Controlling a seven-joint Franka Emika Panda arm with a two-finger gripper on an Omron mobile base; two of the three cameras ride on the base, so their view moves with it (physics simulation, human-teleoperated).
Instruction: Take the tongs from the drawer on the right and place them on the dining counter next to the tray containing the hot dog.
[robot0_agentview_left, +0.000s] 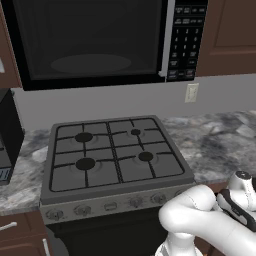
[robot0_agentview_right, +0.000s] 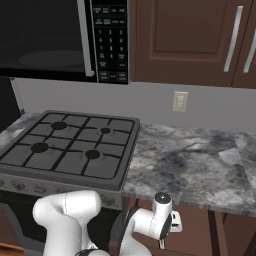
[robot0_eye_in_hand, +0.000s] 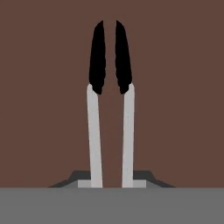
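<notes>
Four burners top one stove (robot0_agentview_left: 115, 155). Right of it, under the worktop (robot0_agentview_right: 200, 160), one brown drawer (robot0_eye_in_hand: 43, 87) backs my gripper's two fingers (robot0_eye_in_hand: 110, 109) with black tips. My gripper (robot0_eye_in_hand: 112, 180) pinches nothing, fingers narrow.

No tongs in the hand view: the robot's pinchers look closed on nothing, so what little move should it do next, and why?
Probably open the fingers a little. The gripper looks shut on nothing, its own grey fingers ending in black tips, with the brown drawer surface close behind. A small opening should get them ready before gripping.
</notes>
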